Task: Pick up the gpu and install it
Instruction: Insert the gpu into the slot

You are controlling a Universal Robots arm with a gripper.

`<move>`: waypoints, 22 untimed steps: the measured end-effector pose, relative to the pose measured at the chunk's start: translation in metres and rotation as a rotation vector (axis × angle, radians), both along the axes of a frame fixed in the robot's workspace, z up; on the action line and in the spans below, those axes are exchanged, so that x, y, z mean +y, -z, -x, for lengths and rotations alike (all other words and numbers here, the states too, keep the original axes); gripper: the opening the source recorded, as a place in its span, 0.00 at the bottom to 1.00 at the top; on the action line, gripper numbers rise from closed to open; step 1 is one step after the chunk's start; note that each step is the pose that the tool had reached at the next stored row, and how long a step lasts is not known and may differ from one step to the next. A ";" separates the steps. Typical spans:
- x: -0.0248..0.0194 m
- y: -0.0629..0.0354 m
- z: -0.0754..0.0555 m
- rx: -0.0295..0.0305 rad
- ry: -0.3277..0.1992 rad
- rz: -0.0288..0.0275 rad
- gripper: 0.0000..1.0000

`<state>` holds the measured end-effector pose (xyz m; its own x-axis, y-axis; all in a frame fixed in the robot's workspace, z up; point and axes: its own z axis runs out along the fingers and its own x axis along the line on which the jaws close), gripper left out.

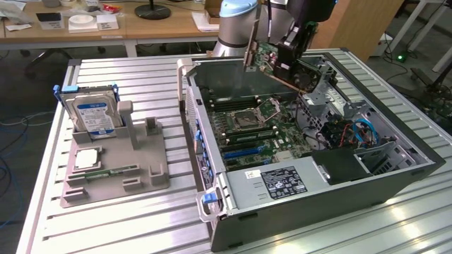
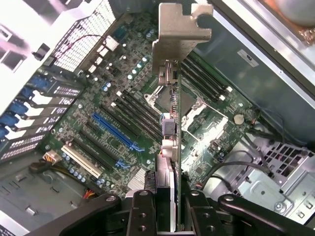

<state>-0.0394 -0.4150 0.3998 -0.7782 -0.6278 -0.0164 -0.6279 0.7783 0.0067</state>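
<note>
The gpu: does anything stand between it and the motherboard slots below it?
Nothing visible does. The gripper holds the gpu above the open case, and the blue slot and its neighbours lie bare beneath.

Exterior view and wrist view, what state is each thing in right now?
gpu: held over the motherboard, not in a slot.
gripper: shut on the gpu.
computer case: on its side, open.
hard drive: upright in the grey holder.
memory stick: on its long edge in the grey holder.
blue slot: empty.
</note>
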 end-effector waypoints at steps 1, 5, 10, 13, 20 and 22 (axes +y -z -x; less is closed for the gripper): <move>-0.0001 0.0000 0.000 0.0000 -0.010 0.0000 0.28; -0.0002 0.0001 0.000 0.0000 -0.053 0.0000 0.28; -0.0005 0.0001 0.000 0.0000 -0.099 0.0001 0.28; -0.0008 0.0001 0.000 0.0000 -0.126 0.0000 0.28; -0.0010 0.0002 0.000 0.0000 -0.188 0.0001 0.28; -0.0011 0.0002 0.000 0.0000 -0.206 0.0000 0.28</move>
